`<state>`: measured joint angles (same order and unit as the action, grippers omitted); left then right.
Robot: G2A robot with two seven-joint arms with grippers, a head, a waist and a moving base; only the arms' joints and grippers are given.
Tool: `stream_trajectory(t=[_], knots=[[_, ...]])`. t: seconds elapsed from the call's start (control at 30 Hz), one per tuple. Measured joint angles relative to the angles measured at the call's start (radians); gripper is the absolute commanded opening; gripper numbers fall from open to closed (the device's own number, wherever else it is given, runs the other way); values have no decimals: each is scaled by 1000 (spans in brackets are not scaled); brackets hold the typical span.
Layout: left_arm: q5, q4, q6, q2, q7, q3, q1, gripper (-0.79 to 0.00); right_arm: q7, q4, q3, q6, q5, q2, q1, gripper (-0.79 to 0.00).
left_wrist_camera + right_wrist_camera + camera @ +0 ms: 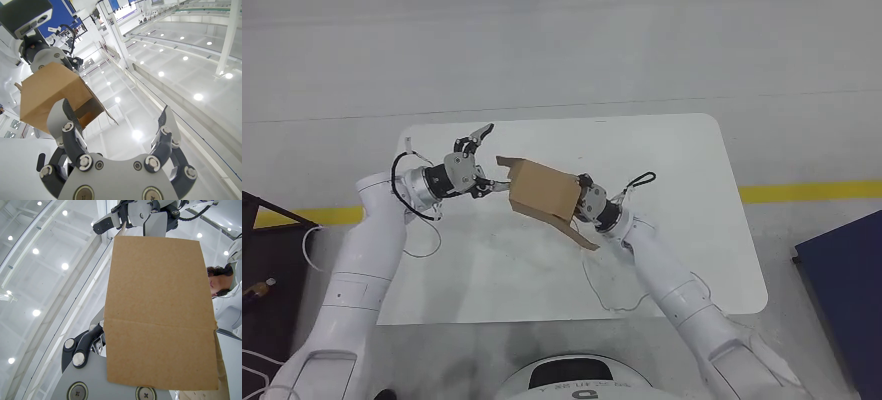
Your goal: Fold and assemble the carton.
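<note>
Black ribbed pads on the left gripper (489,160) are spread wide with nothing between them. It sits over the left part of the white table (682,160), just off the carton's near end. One finger (56,117) overlaps the carton edge in the left wrist view; touching or just in front, can't tell.

The brown carton (542,190) comes next, held up off the table near its middle and partly squared up. Its long axis slants from the left gripper toward the right gripper. The open mouth faces the left fingers. One end flap sticks out at that end; another hangs loose below the far end.

The right gripper (589,203) clamps the far end and carries the carton alone. So the left arm is free and nearest the open flaps. Likely next job: pushing those flaps in along the long axis.

Hard to see: the right fingertips are hidden behind the broad panel (158,294) in the right wrist view, so the grip is judged from the carton hanging in air. Flap layout inside the mouth is unclear.
</note>
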<state>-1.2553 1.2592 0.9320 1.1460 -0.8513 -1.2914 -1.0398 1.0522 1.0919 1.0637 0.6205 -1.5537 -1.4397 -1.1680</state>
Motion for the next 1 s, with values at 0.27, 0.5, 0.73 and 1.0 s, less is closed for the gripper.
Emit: stream_trajectory(t=[0.27,0.5,0.73,1.0], knots=[[20,6,17,-11,-21,10,13,0,-9,-26,-12,2,-9,-7,22,-785],[-19,-7,16,-33,-21,-16,21,0,-11,-46,-18,5,-20,-13,40,-785],[-49,-16,7,-52,-29,-19,27,-18,-13,-51,-17,7,-28,-16,51,-785],[-82,-73,-27,-83,-59,-99,47,-126,-23,-49,-14,14,-28,-17,52,-785]])
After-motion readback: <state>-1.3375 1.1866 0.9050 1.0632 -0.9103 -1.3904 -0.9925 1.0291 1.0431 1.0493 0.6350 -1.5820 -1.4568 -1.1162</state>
